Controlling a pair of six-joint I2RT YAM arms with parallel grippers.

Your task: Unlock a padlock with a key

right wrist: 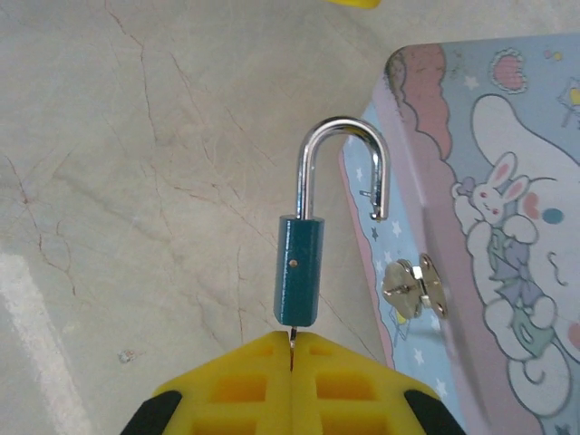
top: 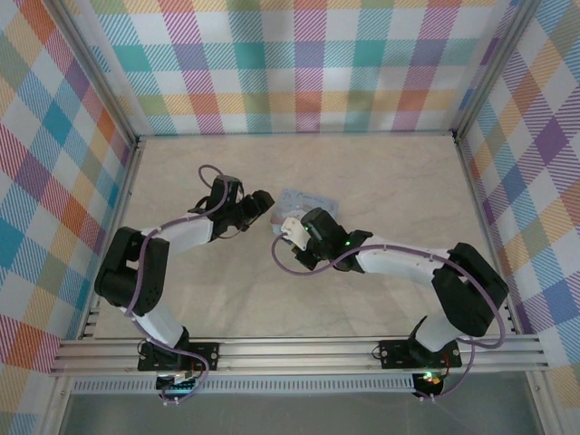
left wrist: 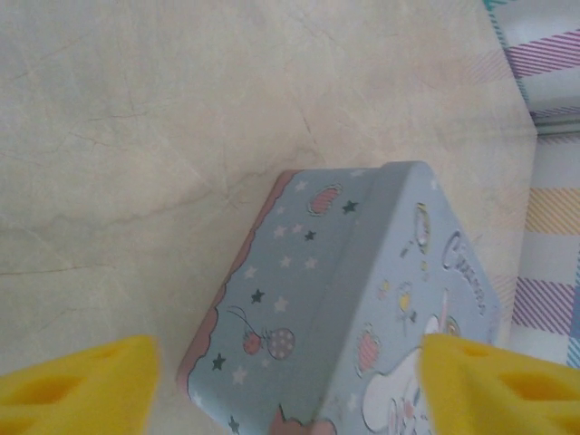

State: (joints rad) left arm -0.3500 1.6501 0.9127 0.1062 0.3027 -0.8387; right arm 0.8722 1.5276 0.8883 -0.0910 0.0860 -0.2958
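While the right gripper (right wrist: 290, 361) has its fingers pressed together on the key (right wrist: 292, 340), only a thin sliver of it showing, the padlock (right wrist: 298, 272) sticks out at 12 o'clock from them. Teal body sits on the key, shackle (right wrist: 343, 145) open with one leg free. Box (right wrist: 489, 254) is at 3 o'clock of padlock; can't tell if they touch. Left gripper (left wrist: 290, 390) is spread wide, box beyond its fingers.

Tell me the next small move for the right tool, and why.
Probably draw the right tool slightly away from the pastel-blue cartoon-printed box. The teal padlock with silver shackle already stands open on the slim metal key it pinches, and the free shackle end sits close beside the box's edge.
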